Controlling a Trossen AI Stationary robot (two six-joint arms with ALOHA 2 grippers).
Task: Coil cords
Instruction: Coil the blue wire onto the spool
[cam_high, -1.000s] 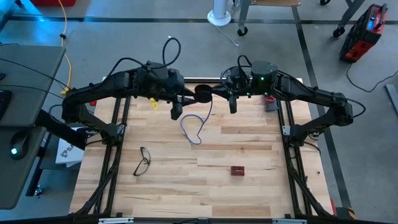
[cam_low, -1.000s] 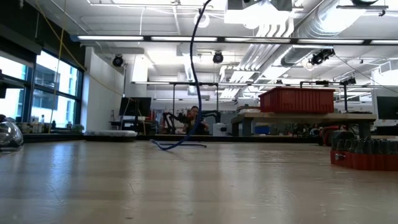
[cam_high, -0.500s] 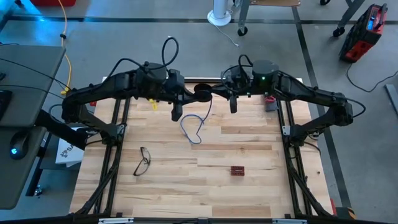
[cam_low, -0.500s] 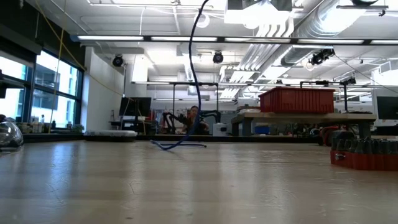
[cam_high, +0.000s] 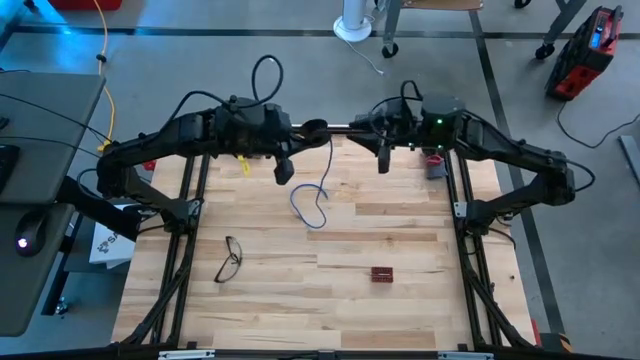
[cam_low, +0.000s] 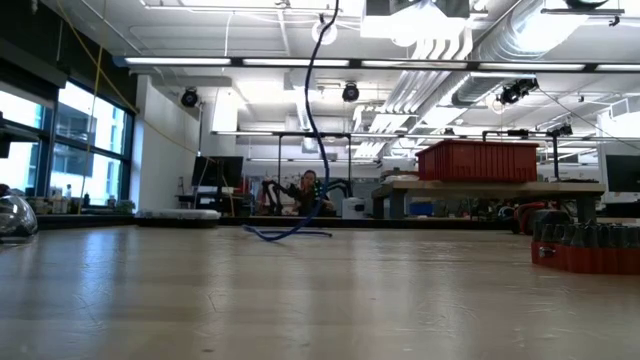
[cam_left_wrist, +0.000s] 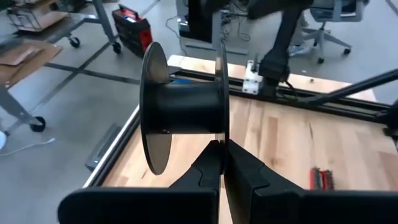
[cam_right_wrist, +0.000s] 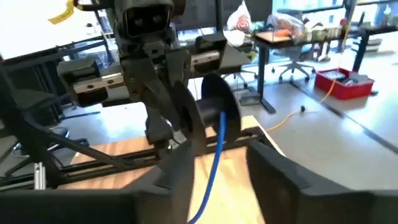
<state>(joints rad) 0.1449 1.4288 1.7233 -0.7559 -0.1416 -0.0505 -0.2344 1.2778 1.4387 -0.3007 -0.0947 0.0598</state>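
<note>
Wood table (cam_high: 400, 250) | left hand (cam_left_wrist: 221, 163) clamps spool (cam_left_wrist: 180, 115) flange | right hand (cam_right_wrist: 217, 163) open, short of cord (cam_high: 316, 195)

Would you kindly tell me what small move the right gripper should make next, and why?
Probably move the right gripper left to the cord: its fingers stand open with the cord hanging beyond their tips from the spool clamped by the left gripper, and a loop lies loose on the table.

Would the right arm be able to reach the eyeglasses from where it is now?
Probably not easily: the eyeglasses lie on the left half of the table, while the right gripper hangs at the far edge, and the blue cable lies between.
</note>
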